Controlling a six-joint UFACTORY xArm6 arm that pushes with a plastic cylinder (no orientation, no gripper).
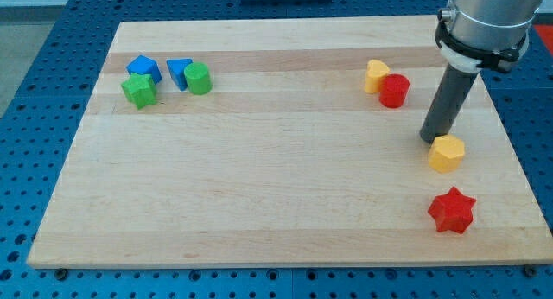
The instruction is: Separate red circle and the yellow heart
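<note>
The red circle [394,91] sits at the view's upper right of the wooden board, touching the yellow heart [376,76], which lies just to its upper left. My tip [430,138] is at the end of the dark rod, below and to the right of the red circle and apart from it. The tip stands right against the upper left side of a yellow hexagon [447,153].
A red star [452,211] lies near the view's lower right. At the upper left are a blue block [143,68], a green block [139,91], a blue triangle [179,72] and a green block [199,78]. The board's right edge [518,152] is close to the yellow hexagon.
</note>
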